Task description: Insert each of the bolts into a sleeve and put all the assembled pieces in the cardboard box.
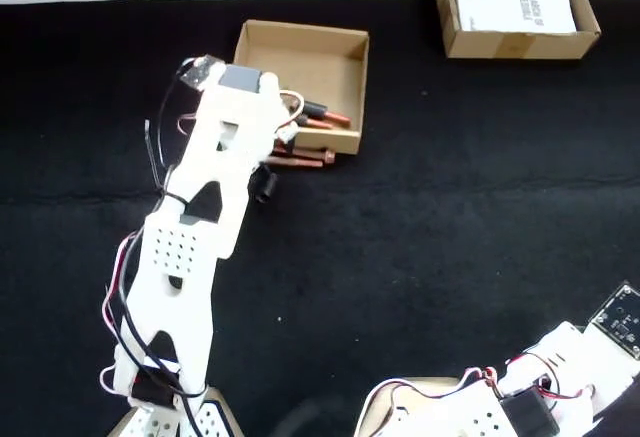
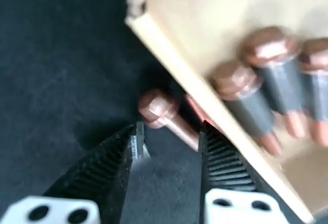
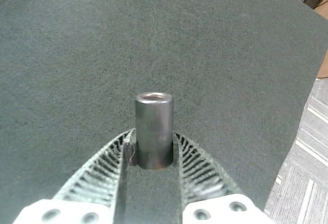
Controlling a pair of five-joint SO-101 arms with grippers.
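The left gripper (image 2: 170,137) has its two black ribbed fingers (image 2: 120,155) spread apart, low over the black cloth (image 2: 61,55). A loose copper bolt (image 2: 159,110) lies on the cloth between the fingertips. Its hex head points away from the gripper, and its shank runs back toward one of the fingers. The jaws sit on either side of the shank and are not clamped on it. Just beyond the bolt is the front wall of the cardboard box (image 2: 174,60). Inside the box, three assembled pieces (image 2: 251,96) lie side by side, each a copper bolt in a dark grey sleeve with its copper tip sticking out.

In the high view, the white left arm (image 1: 215,187) stretches from the near table edge up to the near corner of the cardboard box (image 1: 300,29). Loose bolts (image 1: 300,161) lie on the cloth against the outside of the front wall.

The right gripper (image 3: 154,147) is closed on a grey metal sleeve (image 3: 154,126). It pinches the lower end, and the open bore faces away from the fingers. The sleeve is over bare cloth (image 3: 77,55) near the table's edge. In the high view, the right arm (image 1: 560,377) is folded at the near right corner, well apart from the box.

A second cardboard box (image 1: 515,45), holding a printed sheet (image 1: 515,4), sits at the far right of the table.
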